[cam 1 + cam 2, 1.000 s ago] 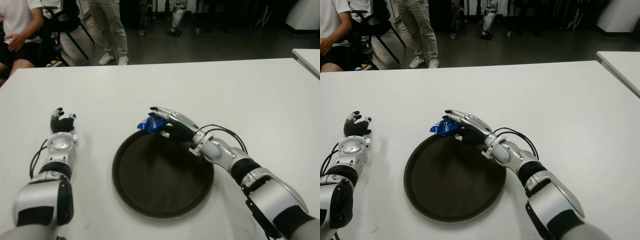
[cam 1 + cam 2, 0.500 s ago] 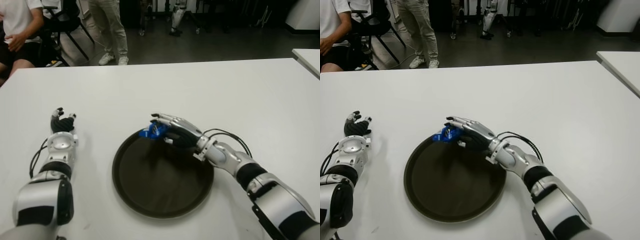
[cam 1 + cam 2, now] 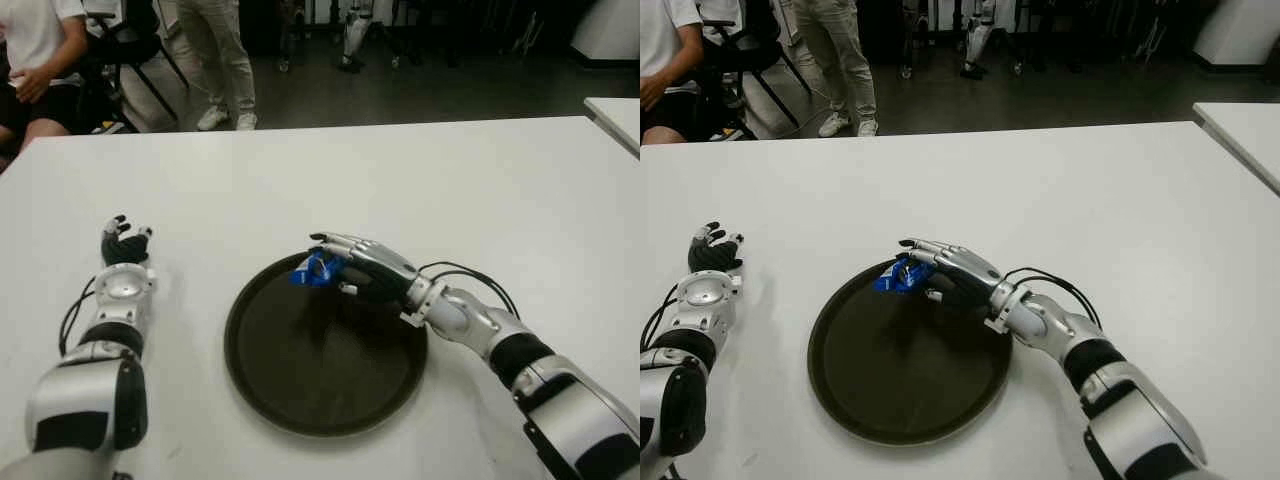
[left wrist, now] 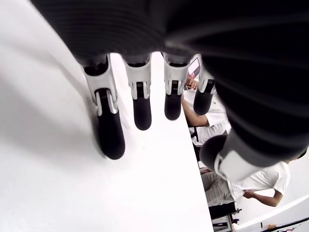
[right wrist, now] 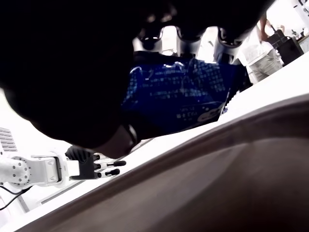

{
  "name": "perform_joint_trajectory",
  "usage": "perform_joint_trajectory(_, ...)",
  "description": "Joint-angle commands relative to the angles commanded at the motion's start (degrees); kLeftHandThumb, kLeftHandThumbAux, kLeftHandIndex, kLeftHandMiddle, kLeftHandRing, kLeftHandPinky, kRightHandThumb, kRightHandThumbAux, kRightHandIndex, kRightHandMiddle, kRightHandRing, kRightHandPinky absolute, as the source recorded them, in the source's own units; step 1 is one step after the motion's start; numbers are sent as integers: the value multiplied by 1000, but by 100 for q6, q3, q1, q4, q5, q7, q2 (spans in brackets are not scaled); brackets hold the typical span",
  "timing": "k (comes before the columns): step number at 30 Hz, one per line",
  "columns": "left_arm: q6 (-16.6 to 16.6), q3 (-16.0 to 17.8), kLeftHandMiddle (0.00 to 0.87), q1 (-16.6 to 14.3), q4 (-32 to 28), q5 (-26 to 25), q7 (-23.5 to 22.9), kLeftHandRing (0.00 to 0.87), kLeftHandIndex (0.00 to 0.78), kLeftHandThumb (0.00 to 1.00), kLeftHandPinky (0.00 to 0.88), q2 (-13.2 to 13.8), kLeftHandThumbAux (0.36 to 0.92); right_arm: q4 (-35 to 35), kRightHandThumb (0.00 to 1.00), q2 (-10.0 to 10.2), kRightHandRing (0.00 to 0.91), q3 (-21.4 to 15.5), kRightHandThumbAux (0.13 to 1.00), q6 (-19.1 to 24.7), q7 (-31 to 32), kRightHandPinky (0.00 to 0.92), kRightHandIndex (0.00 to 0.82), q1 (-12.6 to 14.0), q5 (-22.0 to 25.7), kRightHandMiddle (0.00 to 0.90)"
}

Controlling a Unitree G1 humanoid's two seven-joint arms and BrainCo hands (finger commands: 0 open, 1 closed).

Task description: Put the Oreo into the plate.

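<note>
Oreo pack [image 3: 313, 270], crinkly blue, is pinched in the right hand [image 3: 352, 266] just over the far rim of the round dark plate [image 3: 300, 400]. Left hand [image 3: 123, 248] lies open on the white desk [image 3: 480, 190].

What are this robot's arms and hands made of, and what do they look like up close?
Both arms are silver-grey shells with black joint bands. The right hand has silver segmented fingers, with black cables looping at its wrist. The left hand looks black from above, beyond a round silver wrist; its fingers are silver with black rounded tips.
</note>
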Motion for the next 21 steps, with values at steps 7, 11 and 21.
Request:
perform_joint_trajectory(7,8,2,137,-6,2,3,22,132,25,181,84,2,619,-154,701,-117,123,-96,728,-193,170,197,414,114,155,47)
perform_joint_trajectory(11,0,3,134,-5,2,3,32,127,27,188,81,1,612,-202,701,-158,127,-167,728,-286,389,203,414,171,327,48)
perform_joint_trajectory(21,-38,10,150,11,0,-8,-13,149,40,180,106,8,622,-1323,702,-473,133,-396,727,-84,2394,191,415,651,2000,60)
